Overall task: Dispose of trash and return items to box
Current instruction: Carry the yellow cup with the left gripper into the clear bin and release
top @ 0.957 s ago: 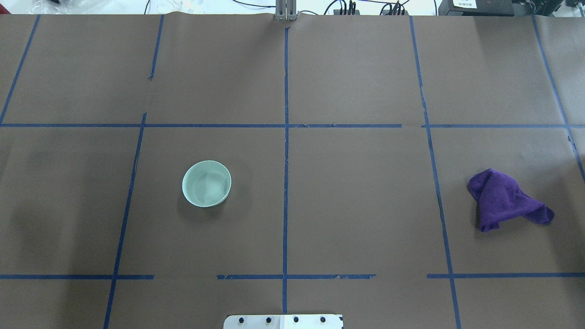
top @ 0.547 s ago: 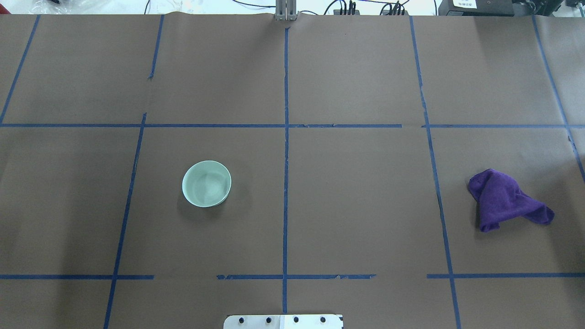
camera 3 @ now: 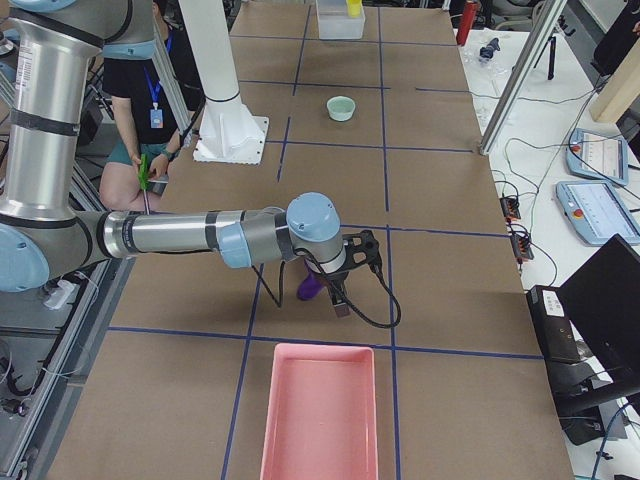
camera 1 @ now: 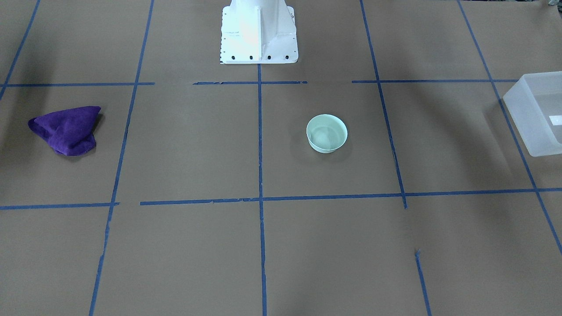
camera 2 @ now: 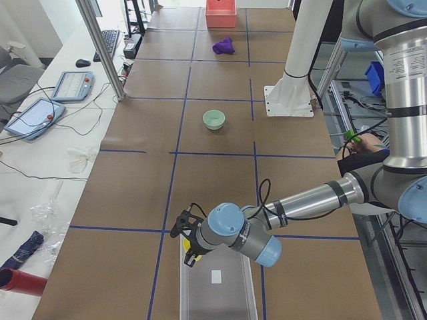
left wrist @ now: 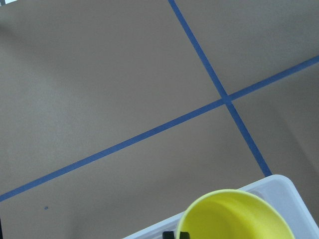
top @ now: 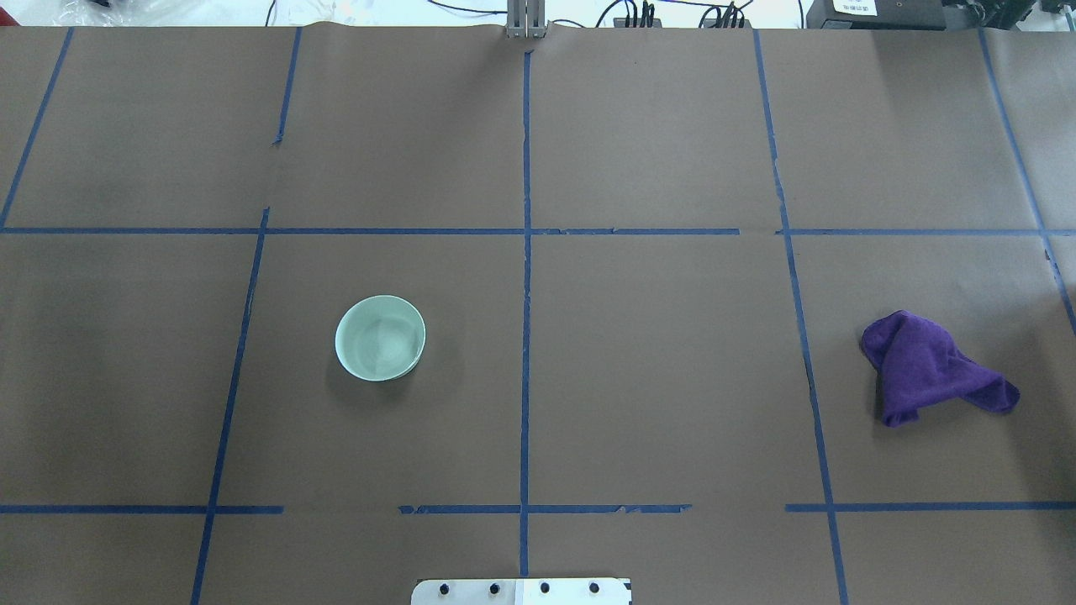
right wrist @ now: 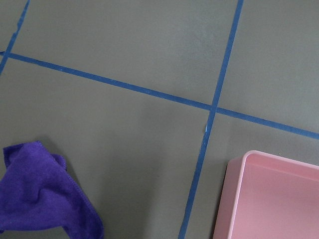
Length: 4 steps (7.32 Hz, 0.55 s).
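The mint-green bowl (top: 380, 338) stands upright on the brown table left of centre; it also shows in the front view (camera 1: 326, 133). My left gripper (camera 2: 189, 241) is shut on the yellow cup (left wrist: 234, 219) and holds it over the near corner of the frosted-white box (camera 2: 217, 287). Two dark finger tips show at the cup's rim. The box wall (camera 1: 535, 114) shows at the front view's right edge. My right gripper (camera 3: 340, 300) hangs over the purple cloth (camera 3: 310, 287); it is open.
The purple cloth (top: 929, 370) lies crumpled at the table's right. A pink tray (right wrist: 274, 199) sits beyond it at the right end. The white robot base (camera 1: 258, 30) stands at the middle. Blue tape lines cross the table.
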Each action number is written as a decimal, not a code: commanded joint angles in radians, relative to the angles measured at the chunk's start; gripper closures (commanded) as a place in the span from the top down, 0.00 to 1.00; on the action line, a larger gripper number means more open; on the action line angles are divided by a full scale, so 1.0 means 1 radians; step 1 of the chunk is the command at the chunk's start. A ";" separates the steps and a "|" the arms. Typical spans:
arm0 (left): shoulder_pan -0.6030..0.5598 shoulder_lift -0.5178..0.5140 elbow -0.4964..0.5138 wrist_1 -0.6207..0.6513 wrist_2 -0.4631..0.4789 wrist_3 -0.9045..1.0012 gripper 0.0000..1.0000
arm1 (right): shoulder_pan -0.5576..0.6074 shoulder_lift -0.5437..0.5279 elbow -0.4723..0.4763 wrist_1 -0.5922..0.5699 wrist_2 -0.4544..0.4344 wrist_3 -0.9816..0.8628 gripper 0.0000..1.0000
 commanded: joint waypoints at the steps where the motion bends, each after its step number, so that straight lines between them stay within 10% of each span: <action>1: 0.075 -0.002 0.023 -0.059 0.013 -0.059 0.00 | 0.000 0.000 0.002 0.000 0.000 0.000 1.00; 3: 0.079 0.006 0.024 -0.071 0.013 -0.056 0.00 | 0.000 0.002 0.005 0.000 0.000 0.000 1.00; 4: 0.090 0.006 0.025 -0.071 0.013 -0.056 0.18 | 0.000 0.004 0.003 0.000 0.000 0.000 1.00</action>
